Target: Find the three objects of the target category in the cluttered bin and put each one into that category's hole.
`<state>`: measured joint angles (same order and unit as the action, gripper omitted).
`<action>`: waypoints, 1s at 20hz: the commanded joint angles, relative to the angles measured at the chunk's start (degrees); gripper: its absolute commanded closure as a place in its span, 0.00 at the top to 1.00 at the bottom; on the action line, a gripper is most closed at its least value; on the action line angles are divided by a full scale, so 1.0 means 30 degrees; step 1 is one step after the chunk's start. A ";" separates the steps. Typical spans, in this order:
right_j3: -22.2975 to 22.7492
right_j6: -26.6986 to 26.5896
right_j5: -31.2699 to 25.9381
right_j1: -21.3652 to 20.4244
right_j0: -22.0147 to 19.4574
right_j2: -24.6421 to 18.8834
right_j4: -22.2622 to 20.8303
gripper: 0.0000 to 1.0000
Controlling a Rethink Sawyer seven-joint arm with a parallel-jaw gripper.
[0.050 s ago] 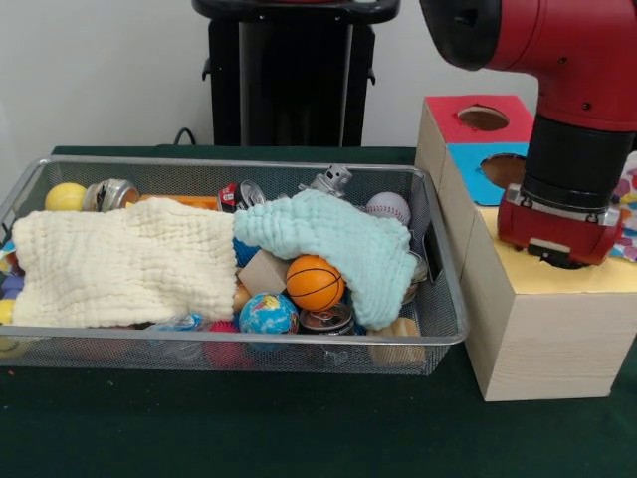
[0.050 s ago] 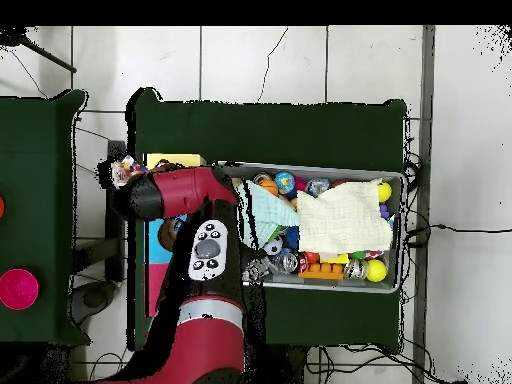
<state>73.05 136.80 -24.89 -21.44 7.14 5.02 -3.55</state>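
A wire mesh bin [image 1: 438, 299] holds a cream cloth [image 1: 124, 264] and a mint cloth [image 1: 333, 244] lying over mixed clutter. A basketball-patterned ball [image 1: 315, 282], a globe ball [image 1: 268, 314], a baseball [image 1: 388, 207] and a yellow ball [image 1: 66, 196] show around the cloths. Metal cans [image 1: 111, 193] lie at the back and front. To the right stands a wooden box [image 1: 528, 329] with a red-topped hole [image 1: 483, 118] and a blue-topped hole [image 1: 505, 169]. My gripper [image 1: 557, 261] sits low over the box's yellow section, its tips down inside the hole, hidden by the box.
A small silver robot figure [image 1: 335, 179] and a wooden block [image 1: 263, 271] lie in the bin. From overhead the red arm [image 2: 185, 192] covers the box left of the bin [image 2: 400, 230]. A second green table [image 2: 40, 200] with a pink disc [image 2: 18, 288] stands further left.
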 commanded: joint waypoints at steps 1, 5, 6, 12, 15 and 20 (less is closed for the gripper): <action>0.1457 -0.0752 0.3220 0.3197 -0.1760 -0.1665 -0.2173 0.00; 0.2660 0.0262 0.1380 0.1033 -0.1300 -0.1342 -0.1566 0.00; 0.3064 0.0451 0.0910 0.0294 -0.1250 -0.1319 -0.1361 0.00; 0.4210 0.0009 -0.3609 -0.4393 -0.2201 -0.1942 0.0535 0.00; 0.3602 0.0253 -0.6106 -0.5684 -0.1933 -0.1374 0.0884 0.00; 0.3551 0.0198 -0.8486 -0.7206 -0.2163 -0.1361 0.1447 0.00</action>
<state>80.08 136.81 -35.98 -33.22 4.33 1.85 -2.23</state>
